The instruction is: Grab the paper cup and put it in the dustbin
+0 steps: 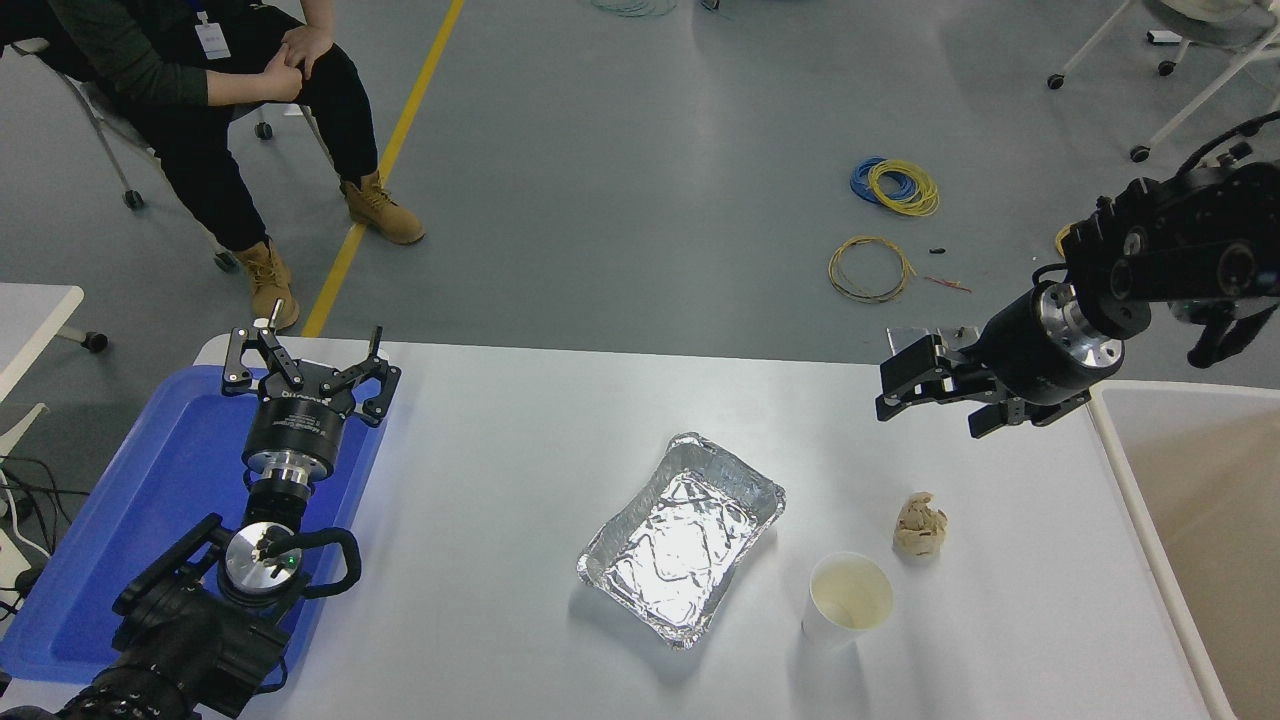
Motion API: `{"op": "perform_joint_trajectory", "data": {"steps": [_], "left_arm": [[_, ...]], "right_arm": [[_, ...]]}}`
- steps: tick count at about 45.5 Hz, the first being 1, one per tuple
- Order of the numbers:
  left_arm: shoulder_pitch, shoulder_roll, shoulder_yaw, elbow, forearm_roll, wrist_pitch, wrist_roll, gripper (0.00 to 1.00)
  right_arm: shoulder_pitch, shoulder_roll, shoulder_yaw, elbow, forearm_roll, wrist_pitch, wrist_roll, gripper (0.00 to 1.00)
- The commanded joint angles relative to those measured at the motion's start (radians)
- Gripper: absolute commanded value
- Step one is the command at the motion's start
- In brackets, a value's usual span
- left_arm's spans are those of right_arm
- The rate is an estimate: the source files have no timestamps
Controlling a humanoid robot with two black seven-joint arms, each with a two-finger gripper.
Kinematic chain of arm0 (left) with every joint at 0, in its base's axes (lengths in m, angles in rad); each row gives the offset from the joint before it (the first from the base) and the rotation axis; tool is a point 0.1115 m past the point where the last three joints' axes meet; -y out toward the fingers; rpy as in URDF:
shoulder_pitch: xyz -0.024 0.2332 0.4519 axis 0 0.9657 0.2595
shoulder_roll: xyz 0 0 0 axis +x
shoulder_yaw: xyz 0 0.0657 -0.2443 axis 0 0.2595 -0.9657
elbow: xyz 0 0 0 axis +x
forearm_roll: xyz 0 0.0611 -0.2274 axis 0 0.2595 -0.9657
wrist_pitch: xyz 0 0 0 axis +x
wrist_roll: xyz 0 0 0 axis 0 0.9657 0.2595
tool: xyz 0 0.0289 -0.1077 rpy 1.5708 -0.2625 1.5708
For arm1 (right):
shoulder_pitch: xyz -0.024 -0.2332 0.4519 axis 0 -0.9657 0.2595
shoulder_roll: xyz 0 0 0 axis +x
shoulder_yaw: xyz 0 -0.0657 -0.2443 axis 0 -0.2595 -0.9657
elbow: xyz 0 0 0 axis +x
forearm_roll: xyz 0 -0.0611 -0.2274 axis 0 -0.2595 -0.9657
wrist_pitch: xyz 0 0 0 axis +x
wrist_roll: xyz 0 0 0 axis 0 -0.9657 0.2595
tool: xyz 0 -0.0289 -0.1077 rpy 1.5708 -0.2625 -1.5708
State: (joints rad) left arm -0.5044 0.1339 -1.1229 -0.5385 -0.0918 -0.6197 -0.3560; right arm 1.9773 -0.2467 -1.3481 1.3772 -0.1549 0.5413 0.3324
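A grey floor [640,160] fills the far half of the view, crossed by a yellow line [385,160] running diagonally toward the white table [520,480]. A person [200,90] in dark clothes and tan boots sits on a wheeled chair [100,150] at the upper left. Coils of yellow and blue cable [895,185] lie on the floor at the right, another yellow coil [868,268] just nearer. Castor legs [1150,80] of white furniture show at the upper right. A second white tabletop [30,315] juts in at the left edge.

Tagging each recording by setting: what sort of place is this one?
Probably a robotics lab or workshop: a white table on a grey floor with a yellow floor line, loose cable coils lying about, and a seated person watching.
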Motion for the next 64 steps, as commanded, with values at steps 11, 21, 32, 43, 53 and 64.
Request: {"op": "perform_joint_trajectory", "data": {"steps": [11,21,32,43,53,64], "left_arm": [[0.001,0.001,0.000,0.000,0.000,0.000,0.000,1.00],[0.001,0.001,0.000,0.000,0.000,0.000,0.000,1.00],[0.001,0.001,0.000,0.000,0.000,0.000,0.000,1.00],[0.001,0.001,0.000,0.000,0.000,0.000,0.000,1.00],[0.001,0.001,0.000,0.000,0.000,0.000,0.000,1.00],[0.001,0.000,0.000,0.000,0.000,0.000,0.000,1.00]], "right_arm": [[-0.031,0.023,0.024,0.034,-0.029,-0.010,-0.007,1.00],[-0.113,0.036,0.041,0.033,-0.049,-0.113,-0.006,1.00],[-0.227,0.049,0.041,0.023,-0.072,-0.187,-0.006,1.00],[-0.311,0.052,0.064,0.011,-0.094,-0.248,-0.006,0.99],[-0.365,0.066,0.081,-0.004,-0.089,-0.294,-0.006,0.99],[-0.403,0.067,0.092,-0.029,-0.071,-0.326,-0.007,0.99]]}}
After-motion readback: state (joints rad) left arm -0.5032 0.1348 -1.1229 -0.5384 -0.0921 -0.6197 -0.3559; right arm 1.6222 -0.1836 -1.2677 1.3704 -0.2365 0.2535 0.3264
